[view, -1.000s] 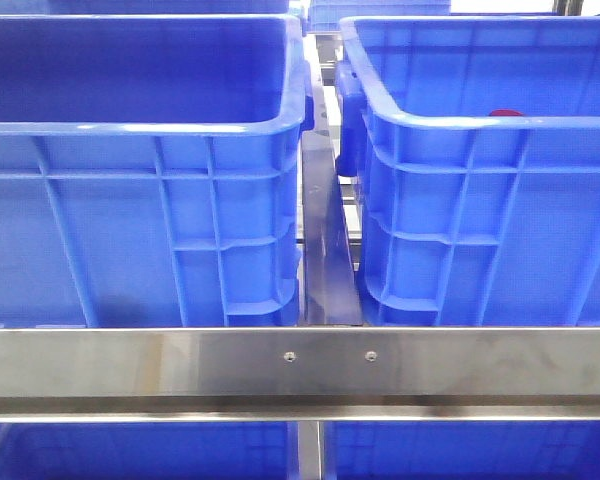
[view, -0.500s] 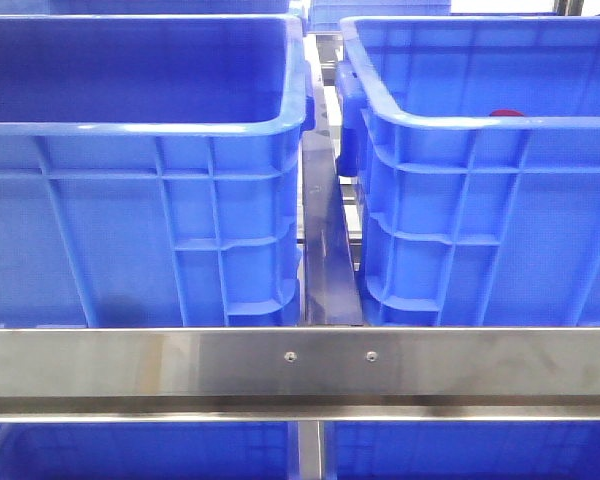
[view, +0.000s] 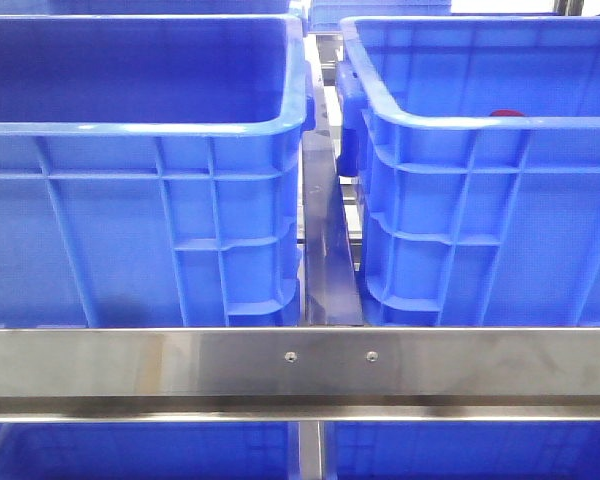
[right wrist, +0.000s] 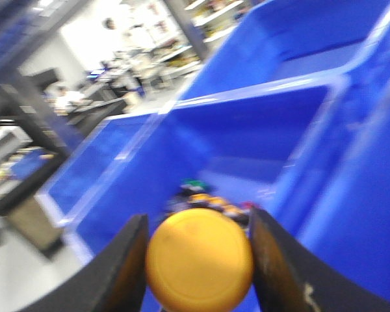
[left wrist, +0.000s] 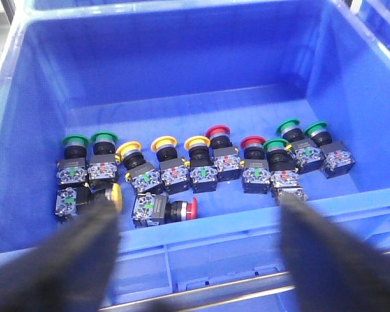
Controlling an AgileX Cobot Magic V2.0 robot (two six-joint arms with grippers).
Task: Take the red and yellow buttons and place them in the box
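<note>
While two blue crates (view: pixel 140 180) fill the front view, a bit of red button (view: pixel 507 113) peeks over the right one's rim. Left wrist view: the left gripper (left wrist: pixel 195 250) is spread wide above buttons (left wrist: pixel 201 166) on a crate floor. Right wrist view: the right gripper (right wrist: pixel 198 260) squeezes a yellow button (right wrist: pixel 199 259), bottom middle.

I found no readable text, brand or number anywhere. The small labels on the button bodies (left wrist: pixel 175 175) inside my crate (left wrist: pixel 182 78) were too tiny to read.
</note>
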